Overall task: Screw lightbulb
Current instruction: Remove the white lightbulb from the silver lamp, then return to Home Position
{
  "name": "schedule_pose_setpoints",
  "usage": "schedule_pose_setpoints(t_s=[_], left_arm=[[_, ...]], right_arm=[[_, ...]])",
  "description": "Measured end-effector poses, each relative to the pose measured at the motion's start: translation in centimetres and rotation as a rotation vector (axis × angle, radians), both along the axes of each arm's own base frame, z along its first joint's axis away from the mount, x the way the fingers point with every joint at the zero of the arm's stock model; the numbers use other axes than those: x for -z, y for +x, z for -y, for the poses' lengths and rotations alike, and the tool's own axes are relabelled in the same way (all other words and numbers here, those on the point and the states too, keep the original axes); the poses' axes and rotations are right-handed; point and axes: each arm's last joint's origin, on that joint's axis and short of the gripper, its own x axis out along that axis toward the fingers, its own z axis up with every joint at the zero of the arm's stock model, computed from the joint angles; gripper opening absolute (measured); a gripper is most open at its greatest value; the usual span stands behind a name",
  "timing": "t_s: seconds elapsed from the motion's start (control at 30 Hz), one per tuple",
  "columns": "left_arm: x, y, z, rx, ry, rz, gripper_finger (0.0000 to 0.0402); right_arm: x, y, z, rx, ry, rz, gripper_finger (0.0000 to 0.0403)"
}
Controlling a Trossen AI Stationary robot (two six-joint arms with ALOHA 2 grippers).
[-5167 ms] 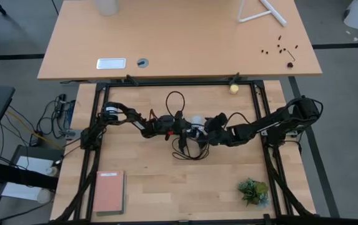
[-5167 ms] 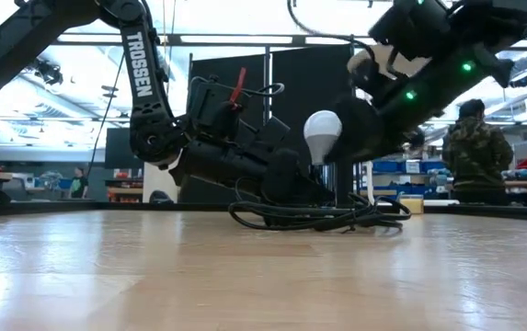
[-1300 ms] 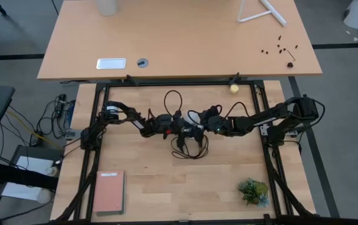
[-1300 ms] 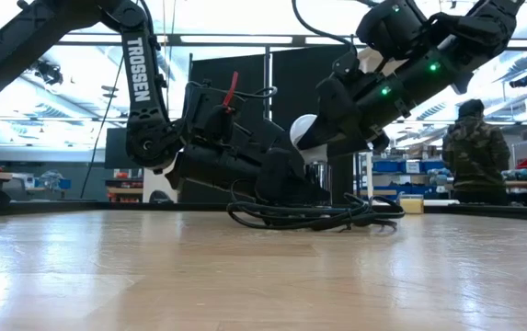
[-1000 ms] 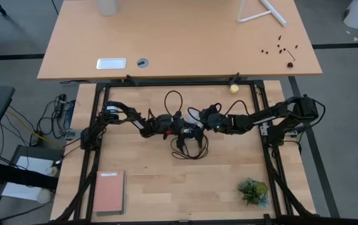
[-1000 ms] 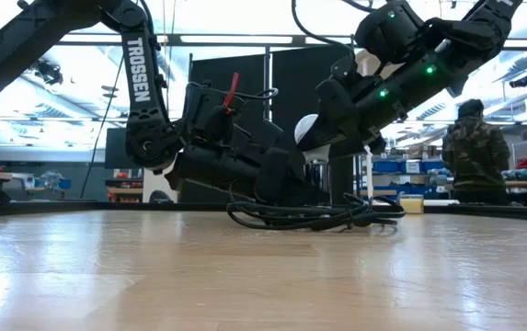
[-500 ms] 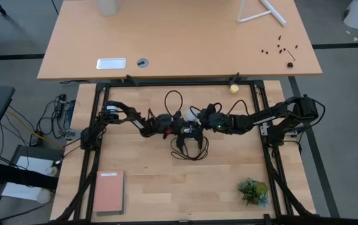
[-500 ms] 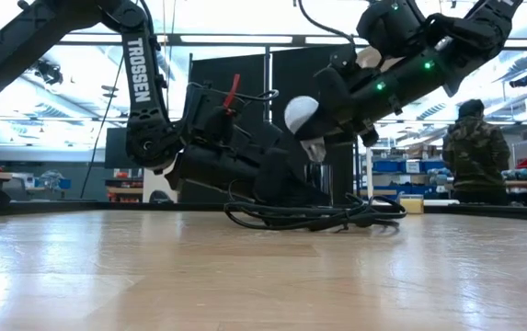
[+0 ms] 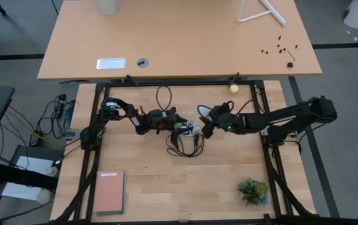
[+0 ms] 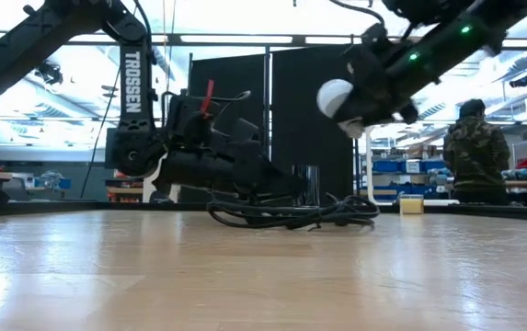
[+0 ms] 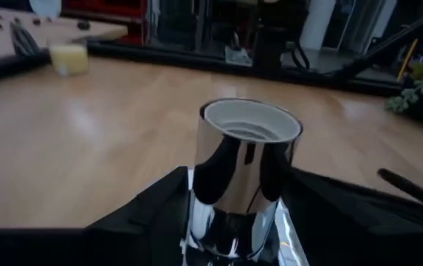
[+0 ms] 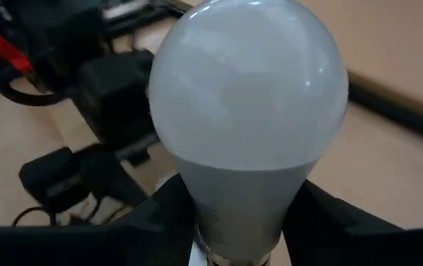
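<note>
The white lightbulb is in the air at mid-table, with my right gripper shut on it; the low view shows the lightbulb well above the wood. Left of it my left gripper is shut on the silver socket, whose open threaded end faces up. A gap separates bulb and socket. The socket's black cord lies coiled on the table below. My left gripper pinches the socket's shiny barrel between its two fingers, well back from the open end. It comes nearly level from the table's left. The cord trails down onto the table. My right gripper pinches the bulb's grey neck below the white dome, one finger on each side. It reaches in from the table's right, slanting down. The bulb is lifted clear, its dome toward the left arm.
A small yellowish candle in a glass stands at the far edge, a green plant near the front right, a pink book at the front left. A person stands in the room behind the table.
My right gripper has risen with the lightbulb, which now hangs higher and apart from the socket. My left gripper has shifted toward the table's left with the socket, dragging the cord coil along.
</note>
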Motion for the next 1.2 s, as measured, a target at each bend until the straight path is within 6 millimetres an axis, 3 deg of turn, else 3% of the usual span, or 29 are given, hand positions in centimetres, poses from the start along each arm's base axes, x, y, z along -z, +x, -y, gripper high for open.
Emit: schedule_pose_setpoints(t_s=[0.1, 0.27, 0.6, 0.8, 1.0, 1.2], left_arm=[[0.0, -0.5, -0.1, -0.002, 0.040, 0.015, 0.0226], [-0.1, -0.6, 0.1, 0.020, 0.106, 0.027, 0.0225], [-0.1, -0.7, 0.2, 0.097, 0.132, 0.040, 0.0225], [0.0, -0.8, 0.2, 0.113, 0.144, 0.035, 0.0225], [0.3, -1.4, 0.3, 0.118, 0.204, 0.021, 0.0230], [0.1, -1.5, 0.4, 0.139, 0.207, 0.048, 0.0267]], right_arm=[[-0.2, -1.4, -0.3, 0.063, 0.112, -0.017, 0.0176], [1.3, -2.7, -0.6, 0.164, 0.350, -0.085, 0.0176], [5.2, -2.7, -1.1, 0.387, 0.699, -0.214, 0.0176], [7.2, -2.3, -1.3, 0.438, 0.747, -0.295, 0.0181], [7.2, -2.2, -1.3, 0.413, 0.742, -0.309, 0.0220], [4.9, -3.2, -1.4, 0.343, 0.746, -0.267, 0.0264]])
